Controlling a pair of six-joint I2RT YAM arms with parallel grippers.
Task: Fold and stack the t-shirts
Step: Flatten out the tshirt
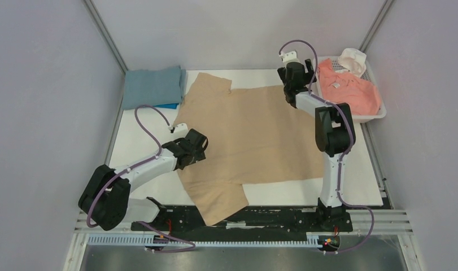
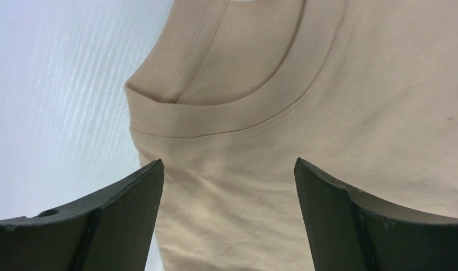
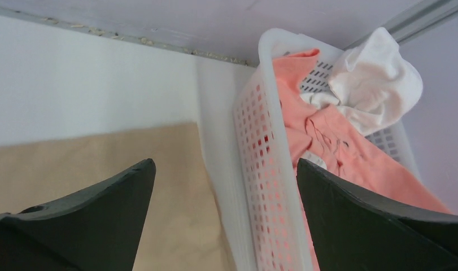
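Observation:
A tan t-shirt (image 1: 254, 135) lies spread flat on the white table, its collar (image 2: 226, 121) toward the left and one sleeve hanging over the near edge. My left gripper (image 1: 201, 148) hovers open just over the collar, and in the left wrist view the gripper (image 2: 229, 169) has only tan cloth below it and nothing between its fingers. My right gripper (image 1: 302, 68) stands open at the shirt's far right corner, beside the basket; in its own view the gripper (image 3: 226, 169) holds nothing. A folded grey-blue t-shirt (image 1: 153, 86) rests at the back left on a bright blue one (image 1: 169, 105).
A white perforated basket (image 1: 379, 116) at the back right holds a salmon-pink t-shirt (image 1: 350, 87) and a white cloth (image 1: 353, 59). The basket wall (image 3: 260, 169) is close in front of my right gripper. Grey walls enclose the table on three sides.

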